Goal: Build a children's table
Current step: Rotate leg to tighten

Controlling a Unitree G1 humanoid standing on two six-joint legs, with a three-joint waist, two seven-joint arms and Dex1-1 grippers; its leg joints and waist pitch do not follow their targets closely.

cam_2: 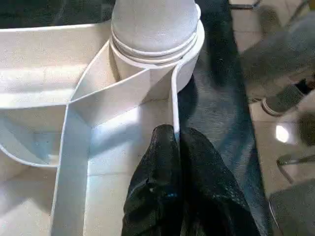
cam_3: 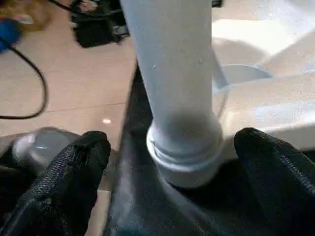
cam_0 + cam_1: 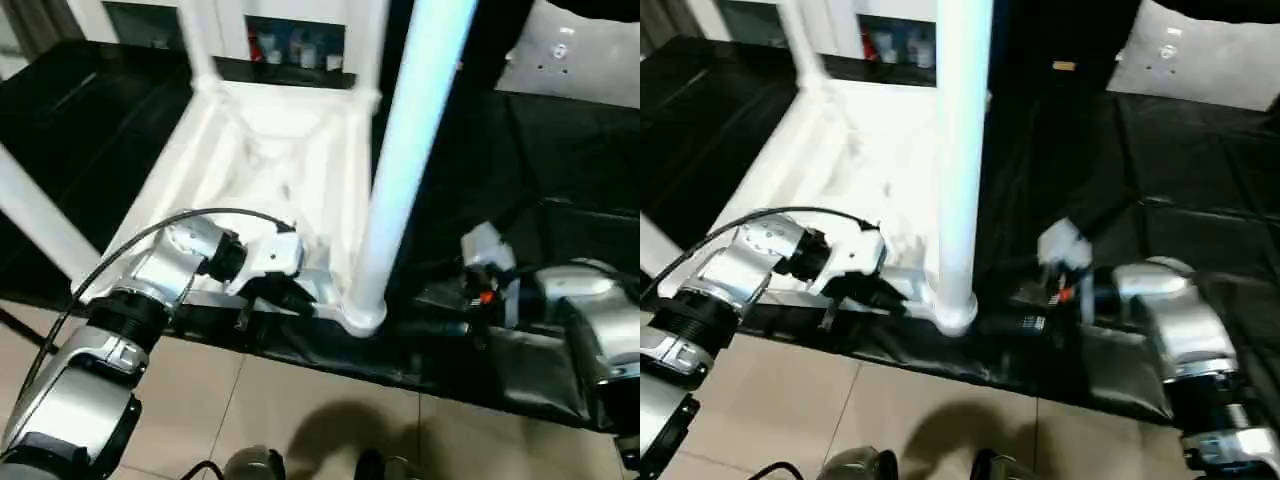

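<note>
The children's table top lies upside down on black cloth, ribbed underside up. A white leg stands upright in its near right corner socket. Other legs rise at the far corners and at the left. My left gripper is shut on the thin rim wall of the top, just beside that socket. My right gripper is open. Its black fingers stand on either side of the leg's base without touching it.
The black cloth covers the work surface, and its front edge drops to a tiled floor. A glass-door cabinet stands behind. A flat white board lies at the back right. A person's shoe shows on the floor.
</note>
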